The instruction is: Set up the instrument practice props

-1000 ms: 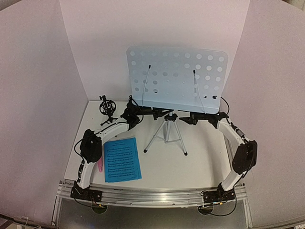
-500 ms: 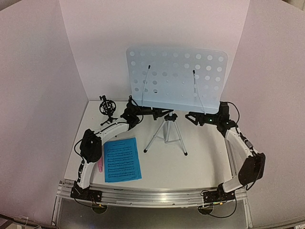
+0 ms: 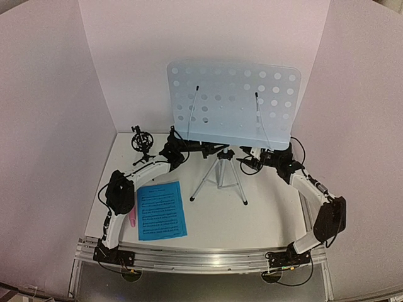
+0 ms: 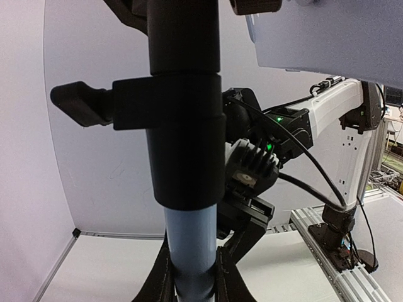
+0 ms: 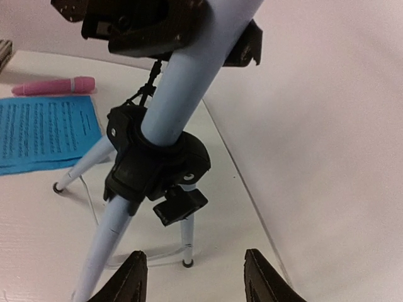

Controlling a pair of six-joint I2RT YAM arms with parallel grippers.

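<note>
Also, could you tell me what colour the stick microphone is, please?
The microphone is pink; right wrist view shows it best.

The music stand (image 3: pixel 233 104) stood mid-table (image 3: pixel 264 214), towards the back wall. The sheet music (image 3: pixel 162 210) lay flat to its front left, with the microphone (image 3: pixel 133 218) just beside the pages' left edge, perhaps touching. The mic mount (image 3: pixel 141 141) stood behind them, at the back left.
</note>
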